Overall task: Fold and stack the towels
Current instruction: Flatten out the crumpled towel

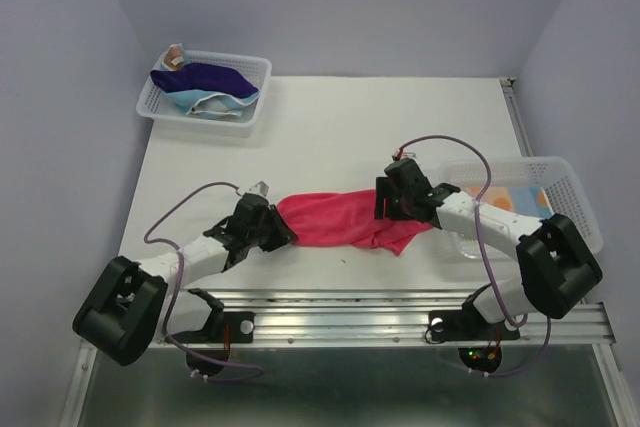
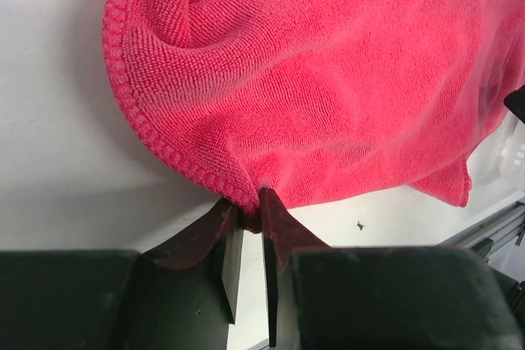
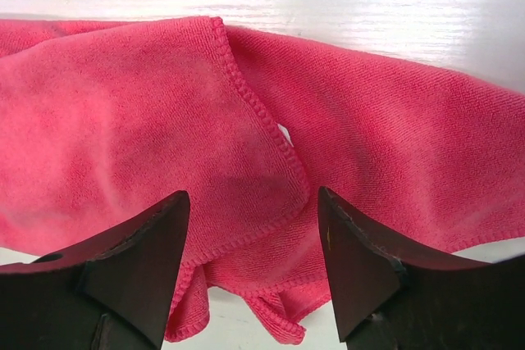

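The bright pink towel lies crumpled and stretched across the table between my two grippers. My left gripper is shut on the towel's left hemmed edge; the wrist view shows the pink towel pinched between the fingertips. My right gripper is open just above the towel's right end; the pink towel with a folded corner sits between the spread fingers. A dark navy-purple towel and a light blue towel lie in the far-left basket. An orange-yellow patterned towel lies in the right basket.
A white mesh basket stands at the table's far left corner. A second white mesh basket stands at the right edge, behind my right arm. A metal rail runs along the near table edge.
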`<move>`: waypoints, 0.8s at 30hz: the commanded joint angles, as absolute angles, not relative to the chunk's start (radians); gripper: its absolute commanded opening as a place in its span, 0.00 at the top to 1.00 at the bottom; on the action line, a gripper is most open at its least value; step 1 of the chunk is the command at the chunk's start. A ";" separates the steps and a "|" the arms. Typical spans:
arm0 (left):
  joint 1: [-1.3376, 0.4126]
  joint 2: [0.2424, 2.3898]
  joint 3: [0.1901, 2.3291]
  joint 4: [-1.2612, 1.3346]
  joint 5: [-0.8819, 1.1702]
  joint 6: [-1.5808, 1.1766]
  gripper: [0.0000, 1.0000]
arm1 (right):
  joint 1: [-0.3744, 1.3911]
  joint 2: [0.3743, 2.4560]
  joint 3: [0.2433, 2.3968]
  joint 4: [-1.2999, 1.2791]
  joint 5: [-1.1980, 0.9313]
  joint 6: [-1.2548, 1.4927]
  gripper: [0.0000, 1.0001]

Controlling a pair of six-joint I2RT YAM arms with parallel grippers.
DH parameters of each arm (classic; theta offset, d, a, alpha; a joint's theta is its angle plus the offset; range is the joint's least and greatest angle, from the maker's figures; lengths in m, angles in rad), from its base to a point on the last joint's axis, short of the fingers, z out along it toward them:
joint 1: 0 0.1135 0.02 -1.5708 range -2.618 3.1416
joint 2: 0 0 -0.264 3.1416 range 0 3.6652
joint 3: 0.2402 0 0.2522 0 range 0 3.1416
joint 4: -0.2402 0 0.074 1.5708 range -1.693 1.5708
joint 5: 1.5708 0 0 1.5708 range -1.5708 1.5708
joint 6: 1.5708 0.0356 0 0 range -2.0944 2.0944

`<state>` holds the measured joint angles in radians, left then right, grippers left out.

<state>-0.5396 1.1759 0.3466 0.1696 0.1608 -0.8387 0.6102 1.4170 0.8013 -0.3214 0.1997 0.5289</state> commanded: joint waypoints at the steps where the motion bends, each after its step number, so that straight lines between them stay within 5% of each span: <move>1: -0.549 1.138 0.345 0.184 0.190 -0.827 0.76 | 0.617 1.430 0.778 -0.281 0.222 0.554 0.31; 9: -0.551 1.069 0.325 0.126 0.160 -0.828 0.79 | 0.617 1.453 0.767 -0.279 0.203 0.568 0.33; 13: -0.551 1.081 0.333 0.123 0.181 -0.830 1.00 | 0.617 1.451 0.756 -0.265 0.177 0.574 0.36; 21: -0.551 1.028 0.325 0.121 0.229 -0.830 1.00 | 0.617 1.465 0.756 -0.256 0.156 0.575 0.44; 24: -0.551 1.000 0.324 0.117 0.247 -0.830 1.00 | 0.617 1.463 0.761 -0.249 0.152 0.574 0.54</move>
